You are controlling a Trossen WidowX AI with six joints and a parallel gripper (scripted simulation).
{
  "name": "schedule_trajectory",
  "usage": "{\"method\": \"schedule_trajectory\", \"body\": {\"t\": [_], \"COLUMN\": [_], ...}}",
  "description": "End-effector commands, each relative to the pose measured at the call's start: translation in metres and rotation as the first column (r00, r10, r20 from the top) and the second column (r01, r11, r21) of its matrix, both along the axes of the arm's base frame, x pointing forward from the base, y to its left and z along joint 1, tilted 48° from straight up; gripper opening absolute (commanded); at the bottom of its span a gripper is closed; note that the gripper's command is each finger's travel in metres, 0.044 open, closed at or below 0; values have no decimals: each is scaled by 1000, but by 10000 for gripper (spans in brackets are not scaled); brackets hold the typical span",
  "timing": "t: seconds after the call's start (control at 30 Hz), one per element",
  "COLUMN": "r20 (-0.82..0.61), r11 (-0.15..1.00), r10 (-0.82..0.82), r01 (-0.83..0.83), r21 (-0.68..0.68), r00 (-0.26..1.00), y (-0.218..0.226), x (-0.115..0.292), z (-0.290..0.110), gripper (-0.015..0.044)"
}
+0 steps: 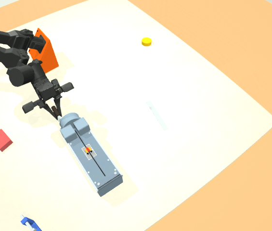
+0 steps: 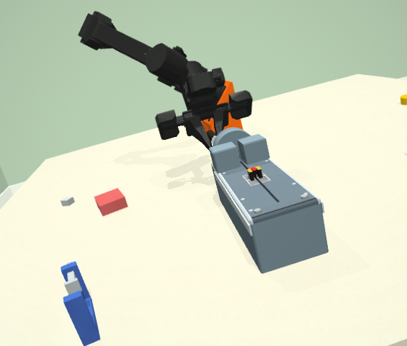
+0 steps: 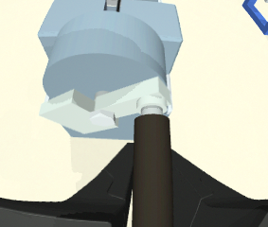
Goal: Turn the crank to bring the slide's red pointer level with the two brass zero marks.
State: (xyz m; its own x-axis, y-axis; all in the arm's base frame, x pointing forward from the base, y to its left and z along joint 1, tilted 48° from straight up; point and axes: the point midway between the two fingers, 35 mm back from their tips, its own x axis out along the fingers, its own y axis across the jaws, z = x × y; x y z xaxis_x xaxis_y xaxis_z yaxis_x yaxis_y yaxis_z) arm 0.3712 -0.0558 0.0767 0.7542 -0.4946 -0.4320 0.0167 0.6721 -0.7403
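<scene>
The grey-blue machine (image 1: pixel 103 161) (image 2: pixel 289 231) has a slotted top. Its small red pointer (image 1: pixel 87 149) (image 2: pixel 253 169) stands between the two brass marks (image 1: pixel 90 148) (image 2: pixel 258 169). In the top view the pointer looks slightly toward the crank end of them; exact level is too small to tell. The pale crank arm (image 3: pixel 124 101) slants across the round housing, with the dark brown handle (image 1: pixel 55 110) (image 3: pixel 152 180) at its right end in the wrist view. My gripper (image 1: pixel 59 116) (image 2: pixel 212 140) (image 3: pixel 152 148) is shut on the handle, one finger on each side.
An orange wedge-shaped block (image 1: pixel 50 58) (image 2: pixel 236 119) stands behind the arm. A red block (image 1: pixel 1 138) (image 2: pixel 111 202) and a blue frame-like object (image 2: pixel 82 316) (image 3: pixel 266 26) lie off the machine's side. A yellow disc (image 1: pixel 146 41) and a pale strip (image 1: pixel 157 115) lie on the other side.
</scene>
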Motion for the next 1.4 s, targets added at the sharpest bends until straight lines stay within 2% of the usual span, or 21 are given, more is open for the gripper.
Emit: {"method": "schedule_trajectory", "body": {"t": [0.0, 1.37], "r20": [0, 0], "r11": [1000, 1000], "r10": [8, 8], "r01": [-8, -8], "r21": [0, 1], "r00": [1000, 1000], "y": [6, 22], "x": [0, -1], "z": [1, -6], "gripper": [0, 0]}}
